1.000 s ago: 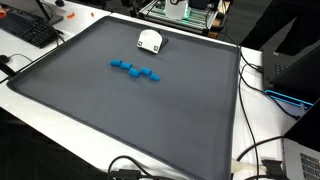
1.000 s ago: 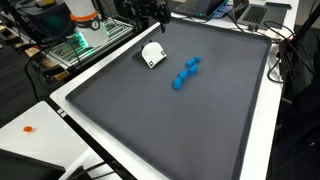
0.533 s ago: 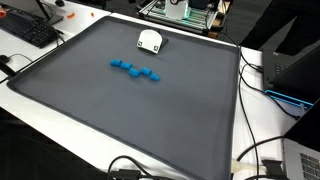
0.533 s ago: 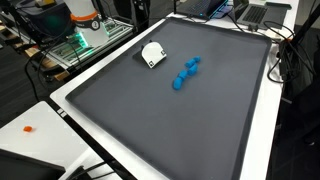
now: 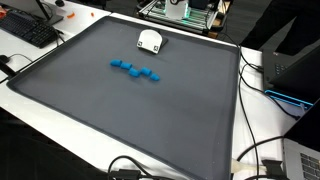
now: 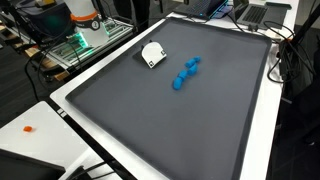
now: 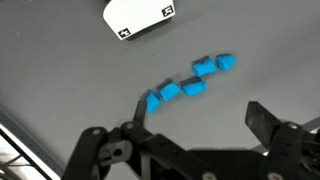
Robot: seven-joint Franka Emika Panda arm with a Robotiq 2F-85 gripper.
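I see a dark grey mat (image 5: pixel 150 120) covering most of the white bench (image 6: pixel 40 115). Near one edge of the mat a small white box (image 5: pixel 150 41) with black marker squares on top lies flat. Off the mat, in the exterior views, I make out a black keyboard (image 5: pixel 28 28) by one corner, a tiny orange piece (image 6: pixel 29 128) on the bare bench, an open frame lit green (image 6: pixel 85 40) beside the bench, a laptop (image 6: pixel 255 12) past another corner, and black cables (image 5: pixel 262 160) trailing near a blue glowing strip (image 5: pixel 285 100).
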